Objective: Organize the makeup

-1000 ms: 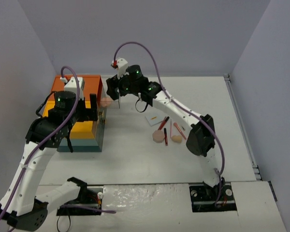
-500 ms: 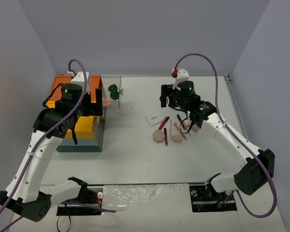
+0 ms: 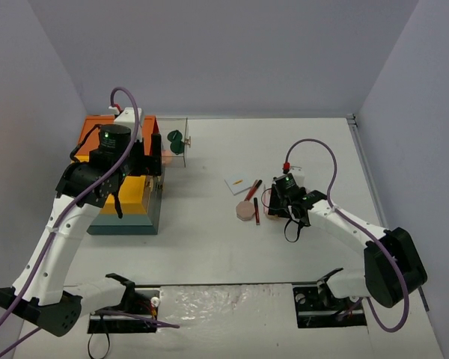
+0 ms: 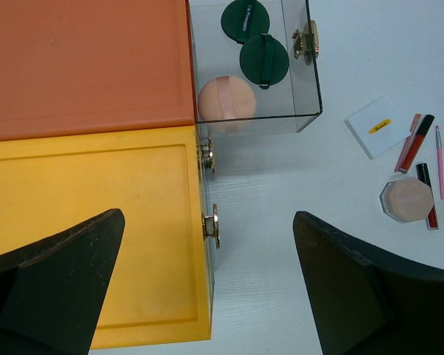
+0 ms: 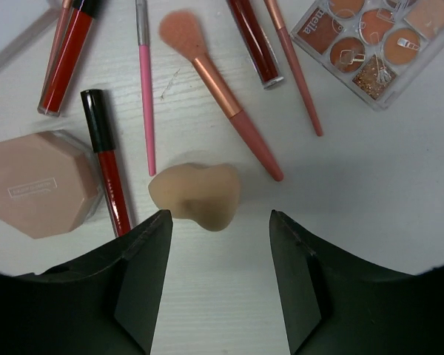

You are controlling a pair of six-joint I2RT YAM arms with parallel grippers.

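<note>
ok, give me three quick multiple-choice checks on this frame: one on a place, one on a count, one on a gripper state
1. Where are the dark green pieces?
A) on the yellow lid
B) on the table
C) in the clear compartment

2. How many items lie in the clear compartment?
A) one
B) three
C) five

3. What is the state of the right gripper?
A) open, over the beige sponge
B) shut on it
C) shut, empty

Answers:
1. C: the left wrist view shows both green rounds behind the clear walls, next to the orange lid.
2. B: two green pieces plus one pink puff.
3. A: in the right wrist view the fingers stand apart, with the sponge lying on the table between them, ungripped.
</note>
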